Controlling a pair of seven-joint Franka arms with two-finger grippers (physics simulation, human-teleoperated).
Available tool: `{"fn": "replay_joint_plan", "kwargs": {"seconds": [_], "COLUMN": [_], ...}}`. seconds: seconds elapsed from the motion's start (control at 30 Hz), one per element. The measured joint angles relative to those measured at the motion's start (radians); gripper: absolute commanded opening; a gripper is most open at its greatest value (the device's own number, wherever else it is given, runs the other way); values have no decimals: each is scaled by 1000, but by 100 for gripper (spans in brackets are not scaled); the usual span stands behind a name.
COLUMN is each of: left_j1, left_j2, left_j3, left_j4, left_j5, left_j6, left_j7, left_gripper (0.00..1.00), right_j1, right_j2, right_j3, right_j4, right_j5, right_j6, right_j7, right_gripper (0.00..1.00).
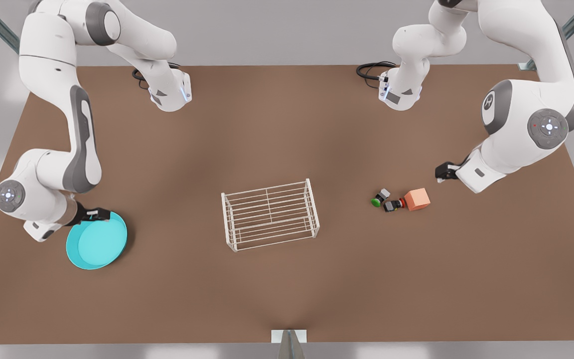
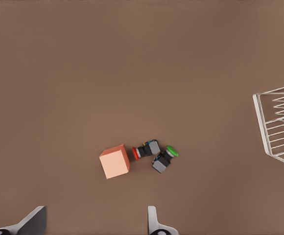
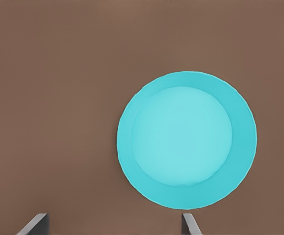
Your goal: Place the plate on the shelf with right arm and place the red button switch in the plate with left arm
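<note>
Plate (image 1: 96, 241): nearest us, on the table (image 1: 287, 289) at approx 8 o'clock from the shelf (image 1: 270, 215); flat, not yet moved. We judge it rigid, light, prob slick; best hold is a rim pinch.
Right gripper (image 1: 98, 215): touching or just over the plate's far rim in front view. Right wrist view has fingers (image 3: 34, 223) spread, nothing between them, plate (image 3: 186, 140) off-centre, so released.
Shelf: mid-table, upright, top bare.
Red button switch (image 1: 392, 204): approx 3 o'clock of shelf, on its side, red cap close to the orange cube (image 1: 416, 199); green switch (image 1: 379, 198) just beside. We judge it small, hard, light, apt to roll; grip the blocky body, not the cap.
Left gripper (image 1: 443, 172): approx 2 o'clock of the switches, apart; fingers (image 2: 154, 220) parted, empty.
View diffs: left wrist view shows narrow gap between red cap (image 2: 136, 152) and cube (image 2: 115, 161) more clearly; front view gives both arms' positions.
</note>
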Motion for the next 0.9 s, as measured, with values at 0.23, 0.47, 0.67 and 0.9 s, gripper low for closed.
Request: {"fn": "replay_joint_plan", "kwargs": {"seconds": [0.23,0.47,0.67,0.9], "left_j1": [-1,-17,-10,-3], "left_j2": [-6,-65,-50,-43], "left_j3": [0,-22,-25,-14], "left_j4": [-12,-60,-47,-20], "left_j5": [1,18,11,-17], "left_j6": [3,-110,-184,-230], "left_j7": [-9,-36,-47,-64], "left_gripper": [100,100,100,100], "right_j1": [-248,-322,-330,-320], "right_j2": [246,430,503,546], "right_j3": [5,45,13,10], "right_j4": [192,343,395,441], "right_j5": [153,220,220,222], "right_j6": [26,30,25,52], "right_j7": [-145,-359,-523,-642], "right_gripper": [100,100,99,93]}}
